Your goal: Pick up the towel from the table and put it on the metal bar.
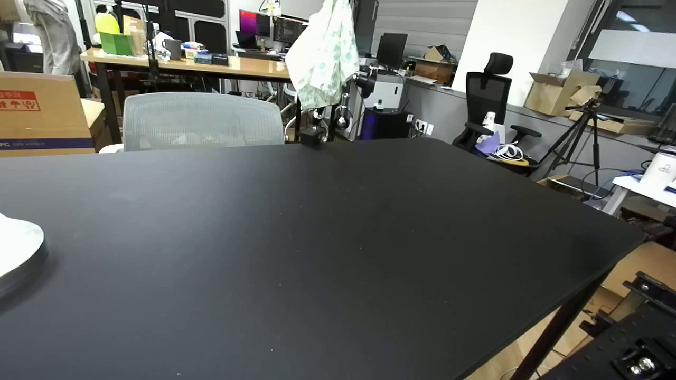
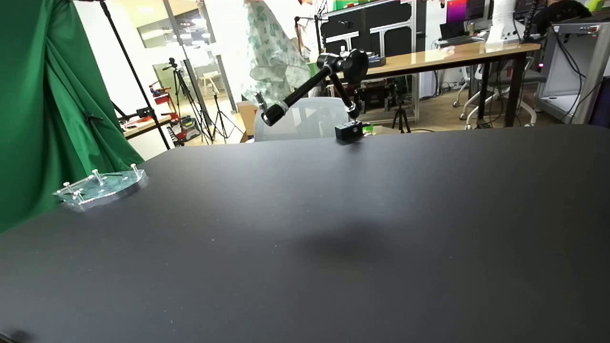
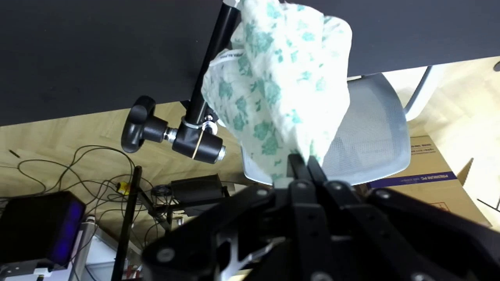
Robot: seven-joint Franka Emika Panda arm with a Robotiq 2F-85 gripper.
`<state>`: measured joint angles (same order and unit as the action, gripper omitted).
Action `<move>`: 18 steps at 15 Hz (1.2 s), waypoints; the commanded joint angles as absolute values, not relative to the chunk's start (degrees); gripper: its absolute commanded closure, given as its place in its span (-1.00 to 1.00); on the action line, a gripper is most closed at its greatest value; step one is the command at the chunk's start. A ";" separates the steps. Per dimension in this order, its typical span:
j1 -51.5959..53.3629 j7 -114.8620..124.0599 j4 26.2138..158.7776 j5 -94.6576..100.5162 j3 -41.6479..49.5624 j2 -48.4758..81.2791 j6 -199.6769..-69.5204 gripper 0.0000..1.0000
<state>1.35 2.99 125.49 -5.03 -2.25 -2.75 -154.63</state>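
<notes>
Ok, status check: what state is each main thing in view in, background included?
Towel: hanging in loose folds, off the table
Fingers: closed on the towel
Metal bar: tilted, no towel draped over it
Clear plate: lying flat on the table
Monitor: lit
Office chair: seat loaded
Far cardboard box: flaps open

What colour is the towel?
The towel is white with green patches, clearest in the wrist view.

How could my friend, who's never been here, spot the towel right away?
In an exterior view, start at the big black table, then look up from its far edge, just right of the grey chair. The towel hangs there. Unlike the plain chair and the black knob nearby, it's white cloth with green flowery patches.
</notes>
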 commanded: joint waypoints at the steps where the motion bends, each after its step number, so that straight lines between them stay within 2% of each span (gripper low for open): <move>1: 0.97 4.11 125.50 -6.60 -1.39 -2.32 -153.76 0.99; 18: 1.67 2.39 132.68 -14.87 -1.20 -5.53 -144.81 0.99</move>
<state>1.75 2.22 130.47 -13.32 -1.68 -3.36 -147.03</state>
